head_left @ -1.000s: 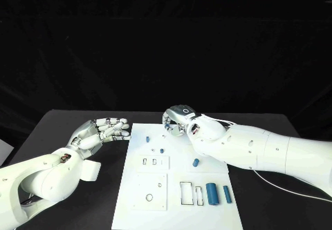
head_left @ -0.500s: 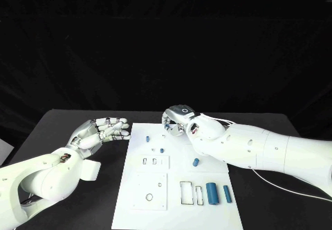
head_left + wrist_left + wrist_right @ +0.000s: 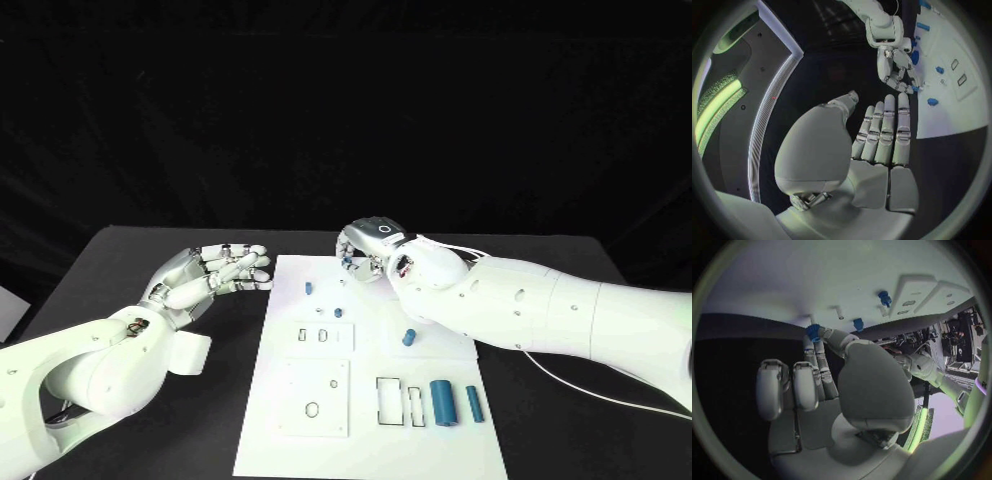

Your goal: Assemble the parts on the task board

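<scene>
The white task board (image 3: pixel 364 420) lies mid-table. My right hand (image 3: pixel 372 250) hovers over its far edge and pinches a small blue part (image 3: pixel 812 332) between thumb and fingertip. My left hand (image 3: pixel 209 278) hangs just left of the board, fingers straight and holding nothing; it also shows in the left wrist view (image 3: pixel 879 135). On the board are a small blue peg (image 3: pixel 307 290), two tiny blue pieces (image 3: pixel 329 313), a short blue piece (image 3: pixel 408 338), a thick blue cylinder (image 3: pixel 443 403) and a thinner one (image 3: pixel 473 403).
Raised white plates with slots and holes (image 3: pixel 317 385) sit on the board's left half. Rectangular slots (image 3: pixel 391 398) lie beside the cylinders. Black table (image 3: pixel 130 260) surrounds the board. My right forearm (image 3: pixel 548 320) crosses the board's right side.
</scene>
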Robot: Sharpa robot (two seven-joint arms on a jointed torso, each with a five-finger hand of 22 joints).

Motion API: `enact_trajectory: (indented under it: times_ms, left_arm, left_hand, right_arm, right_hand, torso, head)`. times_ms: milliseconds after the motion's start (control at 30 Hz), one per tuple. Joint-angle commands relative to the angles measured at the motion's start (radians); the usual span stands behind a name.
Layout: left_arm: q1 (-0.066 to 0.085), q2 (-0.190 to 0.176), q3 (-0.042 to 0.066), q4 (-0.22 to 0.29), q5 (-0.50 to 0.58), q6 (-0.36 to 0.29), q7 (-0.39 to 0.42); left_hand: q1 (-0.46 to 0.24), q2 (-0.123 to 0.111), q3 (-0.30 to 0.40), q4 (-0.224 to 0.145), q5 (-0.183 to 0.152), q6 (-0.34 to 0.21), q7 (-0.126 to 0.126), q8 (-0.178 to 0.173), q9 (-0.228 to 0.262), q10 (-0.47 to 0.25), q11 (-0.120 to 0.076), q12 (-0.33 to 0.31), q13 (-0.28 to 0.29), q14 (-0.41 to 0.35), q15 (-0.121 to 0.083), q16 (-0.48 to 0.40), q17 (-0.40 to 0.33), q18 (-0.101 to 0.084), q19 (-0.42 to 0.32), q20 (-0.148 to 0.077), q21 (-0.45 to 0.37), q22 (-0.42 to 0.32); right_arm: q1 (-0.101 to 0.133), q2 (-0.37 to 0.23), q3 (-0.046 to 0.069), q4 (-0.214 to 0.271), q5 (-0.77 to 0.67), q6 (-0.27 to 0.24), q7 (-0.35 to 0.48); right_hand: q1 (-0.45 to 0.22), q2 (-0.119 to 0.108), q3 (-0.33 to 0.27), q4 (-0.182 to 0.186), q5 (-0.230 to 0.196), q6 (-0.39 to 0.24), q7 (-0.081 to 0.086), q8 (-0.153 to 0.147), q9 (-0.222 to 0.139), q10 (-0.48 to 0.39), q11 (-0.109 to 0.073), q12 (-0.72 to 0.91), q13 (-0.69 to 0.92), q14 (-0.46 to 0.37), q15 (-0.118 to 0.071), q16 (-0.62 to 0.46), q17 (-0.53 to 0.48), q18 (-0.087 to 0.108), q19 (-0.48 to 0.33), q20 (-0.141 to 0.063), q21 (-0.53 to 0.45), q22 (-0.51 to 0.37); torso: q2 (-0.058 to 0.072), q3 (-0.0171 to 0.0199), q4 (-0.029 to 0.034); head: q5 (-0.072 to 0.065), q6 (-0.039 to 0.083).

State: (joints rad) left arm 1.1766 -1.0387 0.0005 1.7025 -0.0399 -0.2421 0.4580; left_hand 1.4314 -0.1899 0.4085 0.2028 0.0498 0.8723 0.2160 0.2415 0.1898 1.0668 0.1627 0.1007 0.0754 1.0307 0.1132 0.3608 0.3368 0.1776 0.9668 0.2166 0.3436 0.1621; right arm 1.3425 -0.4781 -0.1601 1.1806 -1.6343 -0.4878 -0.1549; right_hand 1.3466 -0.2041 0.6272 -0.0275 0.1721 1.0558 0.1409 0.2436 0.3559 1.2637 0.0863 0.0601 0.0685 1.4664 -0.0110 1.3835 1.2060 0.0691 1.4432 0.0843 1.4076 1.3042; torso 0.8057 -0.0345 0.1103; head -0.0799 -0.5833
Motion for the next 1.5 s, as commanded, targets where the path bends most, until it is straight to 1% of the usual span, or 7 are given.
enact_trajectory:
  times_ms: [33, 567, 900, 1233, 1333, 1400, 1500]
  left_arm:
    - [0.002, 0.002, 0.001, 0.000, 0.002, 0.017, 0.006]
    - [0.002, 0.002, 0.001, -0.006, 0.002, 0.017, 0.006]
    - [0.002, 0.006, 0.001, -0.011, 0.003, 0.018, 0.005]
    - [0.002, 0.008, 0.001, -0.014, 0.003, 0.017, 0.004]
    - [0.002, 0.008, 0.001, -0.015, 0.003, 0.017, 0.004]
    - [0.002, 0.008, 0.001, -0.015, 0.003, 0.017, 0.004]
    - [0.002, 0.008, 0.001, -0.015, 0.003, 0.016, 0.004]
  left_hand:
    - [-0.006, 0.007, 0.001, -0.003, 0.001, -0.008, 0.002, -0.004, 0.001, -0.008, 0.001, -0.006, 0.000, -0.007, -0.001, 0.003, 0.001, 0.003, -0.006, 0.000, 0.003, 0.001]
    - [-0.006, 0.007, 0.001, -0.003, 0.001, -0.008, 0.002, -0.004, 0.001, -0.008, 0.001, -0.006, 0.000, -0.007, -0.001, 0.003, 0.001, 0.003, -0.006, 0.000, 0.003, 0.001]
    - [-0.006, 0.007, 0.001, -0.003, 0.001, -0.008, 0.002, -0.004, 0.001, -0.008, 0.001, -0.006, 0.000, -0.007, -0.001, 0.003, 0.001, 0.003, -0.006, 0.000, 0.003, 0.001]
    - [-0.006, 0.008, 0.002, -0.006, 0.001, -0.008, 0.002, -0.004, 0.002, -0.009, 0.001, -0.006, 0.000, -0.009, -0.001, 0.006, 0.005, 0.003, -0.007, 0.000, 0.005, 0.002]
    - [-0.006, 0.008, 0.002, -0.006, 0.001, -0.008, 0.002, -0.004, 0.002, -0.009, 0.001, -0.006, 0.000, -0.009, -0.001, 0.006, 0.005, 0.003, -0.007, 0.000, 0.005, 0.002]
    - [-0.006, 0.008, 0.002, -0.006, 0.001, -0.008, 0.002, -0.004, 0.002, -0.009, 0.001, -0.006, 0.000, -0.009, -0.001, 0.006, 0.005, 0.003, -0.007, 0.000, 0.005, 0.002]
    - [-0.006, 0.008, 0.002, -0.006, 0.001, -0.009, 0.002, -0.004, 0.002, -0.009, 0.001, -0.006, 0.000, -0.009, -0.001, 0.007, 0.005, 0.003, -0.007, 0.000, 0.005, 0.002]
  right_arm:
    - [-0.005, 0.000, -0.004, -0.004, 0.003, 0.039, 0.004]
    - [-0.006, -0.012, -0.004, 0.011, 0.000, 0.025, -0.002]
    - [-0.007, -0.014, -0.004, 0.012, 0.000, 0.019, -0.005]
    - [-0.007, -0.014, -0.004, 0.012, 0.002, 0.015, -0.004]
    - [-0.007, -0.012, -0.004, 0.009, 0.009, 0.008, 0.002]
    - [-0.007, -0.011, -0.004, 0.008, 0.014, 0.004, 0.007]
    - [-0.006, -0.011, -0.004, 0.006, 0.019, -0.002, 0.011]
  right_hand:
    - [0.003, 0.002, 0.006, 0.000, -0.006, -0.010, 0.001, -0.004, 0.001, 0.009, -0.015, 0.001, 0.002, 0.040, 0.002, 0.005, -0.001, -0.013, -0.002, 0.008, -0.003, -0.001]
    - [-0.005, -0.011, 0.006, 0.001, -0.003, -0.021, 0.004, -0.011, 0.004, -0.003, -0.011, 0.001, 0.000, 0.038, 0.005, 0.003, -0.008, -0.010, -0.009, 0.012, -0.011, -0.012]
    - [-0.007, -0.012, 0.006, 0.002, -0.003, -0.023, 0.004, -0.012, 0.005, -0.005, -0.010, 0.001, 0.000, 0.038, 0.005, 0.004, -0.008, -0.010, -0.010, 0.012, -0.012, -0.013]
    - [-0.009, -0.013, 0.007, 0.003, -0.002, -0.025, 0.005, -0.014, 0.005, -0.007, -0.009, 0.001, -0.001, 0.037, 0.006, 0.004, -0.009, -0.010, -0.010, 0.013, -0.012, -0.013]
    - [-0.026, -0.031, 0.008, 0.013, -0.007, -0.056, 0.013, -0.033, 0.006, -0.050, 0.001, -0.001, -0.005, 0.027, 0.015, -0.015, -0.046, 0.001, -0.037, 0.020, -0.047, -0.063]
    - [-0.051, -0.058, -0.015, 0.028, -0.023, -0.090, 0.027, -0.055, 0.004, -0.120, 0.017, 0.000, -0.006, 0.010, 0.029, -0.047, -0.103, 0.016, -0.074, 0.032, -0.100, -0.135]
    - [-0.050, -0.062, -0.042, 0.034, -0.044, -0.106, 0.030, -0.067, 0.004, -0.158, 0.023, 0.001, -0.006, 0.002, 0.033, -0.064, -0.133, 0.024, -0.094, 0.038, -0.133, -0.177]
  torso:
    - [-0.001, 0.0000, -0.0007]
    - [0.000, 0.0000, 0.0002]
    - [0.002, -0.0012, 0.0008]
    - [0.002, -0.0009, 0.0009]
    - [0.002, -0.0017, 0.0006]
    - [0.001, -0.0020, 0.0007]
    - [0.002, -0.0019, 0.0013]
  head:
    - [0.000, -0.003]
    - [0.000, -0.004]
    - [0.001, -0.005]
    - [0.000, -0.005]
    - [0.001, -0.004]
    - [0.001, -0.004]
    - [0.001, -0.003]
